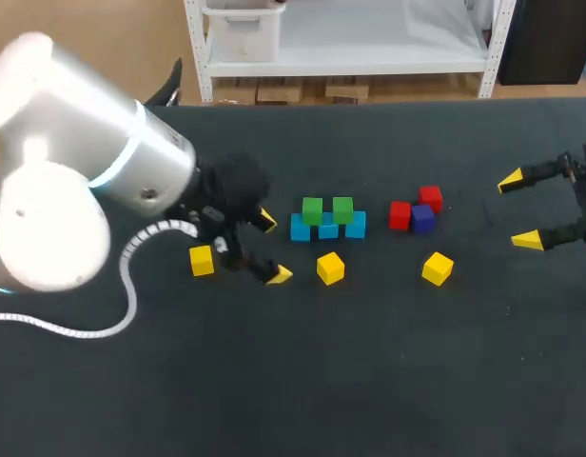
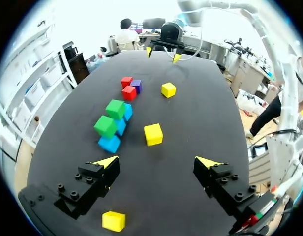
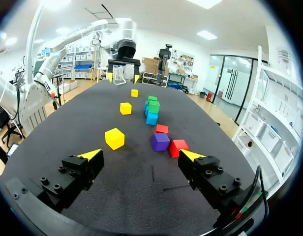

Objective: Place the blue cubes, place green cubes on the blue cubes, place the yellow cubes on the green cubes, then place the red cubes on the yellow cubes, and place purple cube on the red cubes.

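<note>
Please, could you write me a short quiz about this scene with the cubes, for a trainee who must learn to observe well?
1. How many yellow cubes are not yet stacked?
2. True or false: the left pincer and the right pincer are both open and hold nothing.
3. What rests on the blue cubes? A: red cubes. B: green cubes. C: the purple cube.
Key: 1) three; 2) true; 3) B.

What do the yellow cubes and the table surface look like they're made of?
Yellow cubes: probably painted wood or hard plastic; even colour, sharp edges, slight sheen. Table surface: seemingly dark matte cloth or felt; no glare anywhere.
</note>
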Controlling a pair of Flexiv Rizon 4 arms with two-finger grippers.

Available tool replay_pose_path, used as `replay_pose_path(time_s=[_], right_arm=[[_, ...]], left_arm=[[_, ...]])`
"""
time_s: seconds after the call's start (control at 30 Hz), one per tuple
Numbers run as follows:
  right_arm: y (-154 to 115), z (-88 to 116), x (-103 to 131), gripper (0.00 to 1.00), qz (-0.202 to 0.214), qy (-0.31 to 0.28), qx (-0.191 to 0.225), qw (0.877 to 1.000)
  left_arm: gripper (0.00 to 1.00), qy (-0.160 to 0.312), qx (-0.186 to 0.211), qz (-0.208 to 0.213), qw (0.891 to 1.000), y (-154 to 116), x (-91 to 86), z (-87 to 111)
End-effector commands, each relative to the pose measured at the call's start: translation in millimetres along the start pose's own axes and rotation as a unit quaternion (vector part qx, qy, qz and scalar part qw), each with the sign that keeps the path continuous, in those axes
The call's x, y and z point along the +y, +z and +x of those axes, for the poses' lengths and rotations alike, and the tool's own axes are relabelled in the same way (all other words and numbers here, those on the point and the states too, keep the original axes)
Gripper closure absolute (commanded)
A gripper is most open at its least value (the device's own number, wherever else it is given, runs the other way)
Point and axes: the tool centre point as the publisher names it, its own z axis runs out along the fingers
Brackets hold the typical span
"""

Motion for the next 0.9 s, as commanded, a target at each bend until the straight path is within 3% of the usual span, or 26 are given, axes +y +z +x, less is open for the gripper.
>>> replay_pose_path(time_s=[0.03,0.27,0.47,0.9], right_arm=[[0,0,0,0.00,0.000,0.000,0.000,1.000],[0,0,0,0.00,0.000,0.000,0.000,1.000],[0,0,0,0.00,0.000,0.000,0.000,1.000],[0,0,0,0.00,0.000,0.000,0.000,1.000]], left_arm=[[0.00,-0.027,0.003,-0.064,0.998,46,-1.4,-18.6],[0.00,-0.075,-0.008,-0.099,0.992,87,-2.0,-37.0],[0.00,-0.076,-0.009,-0.102,0.992,105,1.2,-41.6],[0.00,-0.096,0.002,-0.113,0.989,105,4.7,-24.3]])
